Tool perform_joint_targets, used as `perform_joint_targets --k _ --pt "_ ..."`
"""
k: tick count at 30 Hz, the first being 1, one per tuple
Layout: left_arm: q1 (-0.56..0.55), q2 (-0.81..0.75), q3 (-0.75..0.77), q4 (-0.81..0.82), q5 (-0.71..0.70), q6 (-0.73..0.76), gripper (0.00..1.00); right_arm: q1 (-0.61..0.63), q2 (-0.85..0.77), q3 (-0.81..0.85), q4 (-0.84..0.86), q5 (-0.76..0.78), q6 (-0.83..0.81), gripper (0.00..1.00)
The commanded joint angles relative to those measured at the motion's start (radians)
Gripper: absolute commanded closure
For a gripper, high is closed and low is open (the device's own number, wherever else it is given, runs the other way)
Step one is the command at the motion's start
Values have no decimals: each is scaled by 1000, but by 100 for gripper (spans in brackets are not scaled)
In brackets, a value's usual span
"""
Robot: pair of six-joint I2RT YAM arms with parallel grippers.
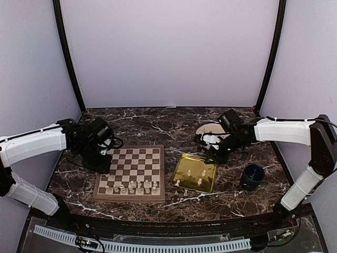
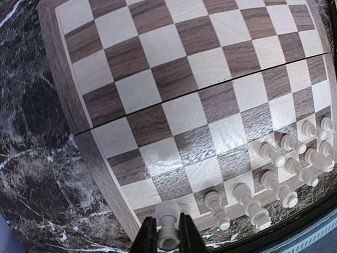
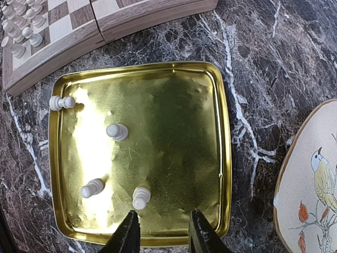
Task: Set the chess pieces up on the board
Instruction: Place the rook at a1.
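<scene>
The wooden board [image 1: 137, 161] lies left of centre, with several cream chess pieces [image 1: 131, 186] standing in its two near rows. My left gripper [image 2: 168, 230] is shut on one cream piece [image 2: 169, 216], held upright by the board's [image 2: 168, 79] left frame, at the end of the rows of pieces [image 2: 269, 153]. Whether it touches the board I cannot tell. In the top view that gripper [image 1: 102, 164] sits at the board's left edge. My right gripper [image 3: 163, 219] hangs open and empty over the gold tray's edge. Several pieces lie in the tray, the nearest [image 3: 140, 197] just ahead of the left finger.
The gold tray [image 1: 195, 164] sits right of the board, one piece [image 3: 62, 101] resting against its rim. A dark blue cup [image 1: 252, 176] stands to the tray's right. A cream plate with a bird picture [image 3: 316, 179] lies behind the right gripper [image 1: 213, 155].
</scene>
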Motion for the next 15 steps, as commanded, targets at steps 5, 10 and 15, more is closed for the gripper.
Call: perform_joint_targets --k 5,10,15 --pt "13 -78 -91 -94 -5 -118 93 -2 9 13 -8 -20 -15 67" --pt "15 -96 -135 -85 16 -135 92 -2 22 15 -12 -25 -18 67" --pt "15 -81 -154 -53 39 -133 92 -2 40 18 -16 -30 -19 67"
